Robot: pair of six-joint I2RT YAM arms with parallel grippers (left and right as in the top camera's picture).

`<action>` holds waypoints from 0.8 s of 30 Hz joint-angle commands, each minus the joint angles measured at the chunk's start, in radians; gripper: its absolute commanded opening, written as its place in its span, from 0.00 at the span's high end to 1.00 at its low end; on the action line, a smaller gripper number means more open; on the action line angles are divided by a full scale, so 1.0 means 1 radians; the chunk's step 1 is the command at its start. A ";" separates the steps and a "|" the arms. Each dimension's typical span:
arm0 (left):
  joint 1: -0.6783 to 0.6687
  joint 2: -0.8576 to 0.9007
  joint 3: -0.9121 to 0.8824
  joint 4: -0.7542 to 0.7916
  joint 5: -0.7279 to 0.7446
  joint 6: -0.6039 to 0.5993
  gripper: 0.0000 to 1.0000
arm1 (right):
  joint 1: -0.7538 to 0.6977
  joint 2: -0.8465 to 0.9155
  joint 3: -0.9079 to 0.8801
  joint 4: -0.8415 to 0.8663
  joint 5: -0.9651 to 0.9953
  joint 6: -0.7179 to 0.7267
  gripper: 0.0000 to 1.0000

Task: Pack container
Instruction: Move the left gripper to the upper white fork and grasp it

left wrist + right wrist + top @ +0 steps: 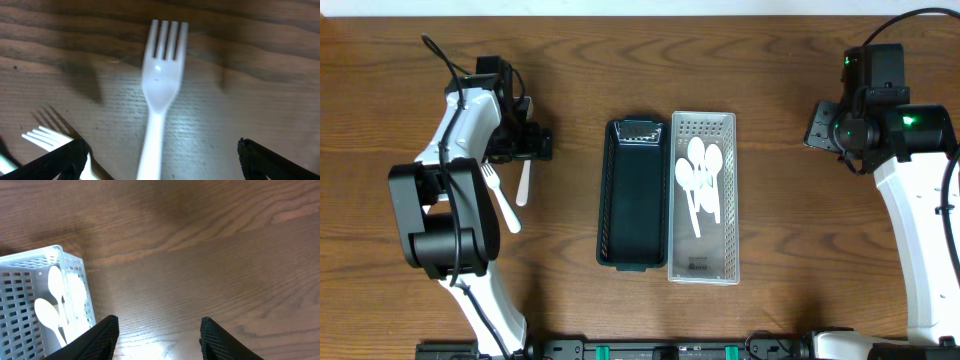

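Two white plastic forks lie on the wooden table at the left. One fork point(523, 182) point(160, 80) runs straight, and its handle lies between the wide-apart fingers of my left gripper point(535, 145) point(160, 160), which is open and low over it. The second fork point(501, 198) point(42, 137) lies slanted beside the left finger. A dark green container point(633, 195) sits mid-table, holding nothing that I can see. Right beside it is a white perforated container point(703, 255) point(20, 280) with several white spoons point(700, 180) point(55, 282). My right gripper point(818, 127) point(157, 330) hovers open over bare table.
The two containers stand side by side, touching, in the middle of the table. The left arm's dark base link point(440, 215) covers the table left of the forks. Bare wood separates the white container from the right arm.
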 commanded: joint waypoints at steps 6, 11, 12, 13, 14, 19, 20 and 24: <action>0.026 0.061 0.002 0.018 -0.012 0.014 0.02 | -0.008 0.000 -0.006 0.001 0.007 -0.010 0.45; 0.026 0.085 0.001 0.018 -0.012 0.014 0.02 | -0.008 0.000 -0.006 0.000 0.007 -0.010 0.44; 0.026 0.089 0.000 0.018 -0.012 0.014 0.02 | -0.008 0.000 -0.006 0.000 0.007 -0.010 0.44; 0.026 0.092 0.000 0.015 -0.012 0.014 0.02 | -0.008 0.000 -0.006 0.000 0.007 -0.010 0.44; 0.026 0.092 0.000 0.013 -0.012 0.013 0.02 | -0.008 0.000 -0.006 0.000 0.007 -0.010 0.44; 0.026 0.092 0.000 -0.005 -0.012 0.013 0.08 | -0.008 0.000 -0.006 0.000 0.007 -0.010 0.44; 0.026 0.092 0.000 -0.009 -0.011 0.013 0.14 | -0.007 0.000 -0.006 0.000 0.007 -0.010 0.44; 0.026 0.092 0.001 -0.027 -0.011 0.013 0.35 | -0.007 0.000 -0.006 0.000 0.007 -0.010 0.44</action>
